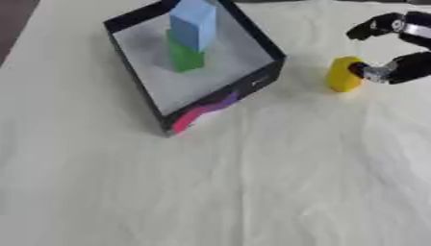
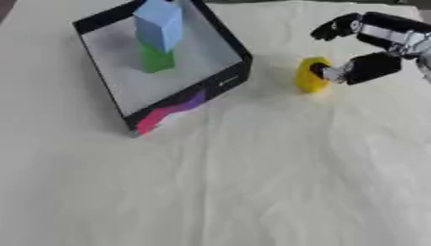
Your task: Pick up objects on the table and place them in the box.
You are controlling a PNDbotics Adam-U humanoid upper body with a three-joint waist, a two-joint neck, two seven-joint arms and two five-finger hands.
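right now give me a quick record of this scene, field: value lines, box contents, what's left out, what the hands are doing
surface: pale cloth over the table
box: black-walled box, open top, far left of centre
in box: blue block upright, green block right under it
left out: yellow block, on the cloth right of the box
right hand: right hand at the yellow block, one of its fingers above it, not closed round it
left hand: not in view
lifted: nothing yet
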